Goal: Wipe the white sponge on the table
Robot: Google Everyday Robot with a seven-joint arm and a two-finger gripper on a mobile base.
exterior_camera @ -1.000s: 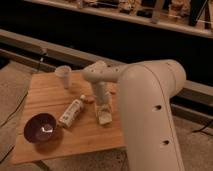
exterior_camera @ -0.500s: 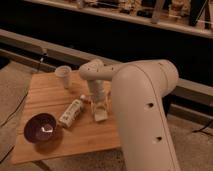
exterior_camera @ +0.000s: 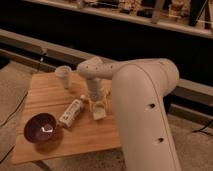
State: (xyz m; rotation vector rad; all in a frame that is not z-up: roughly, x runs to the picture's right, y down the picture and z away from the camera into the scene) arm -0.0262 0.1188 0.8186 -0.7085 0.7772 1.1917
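Observation:
The white sponge [exterior_camera: 99,113] is a small off-white block at my gripper's fingers, above the light-brown wooden table [exterior_camera: 45,92], right of the table's middle. My gripper [exterior_camera: 97,103] reaches straight down from the arm onto the sponge's upper end. The arm's large white body covers the table's right side.
A white labelled bottle [exterior_camera: 71,112] lies on its side just left of the sponge. A dark purple bowl [exterior_camera: 40,128] sits at the front left. A pale cup [exterior_camera: 64,76] stands at the back. A dark railing and ledge run behind the table.
The arm has swung left, bringing the gripper and the sponge with it. The bottle, bowl and cup have stayed in place.

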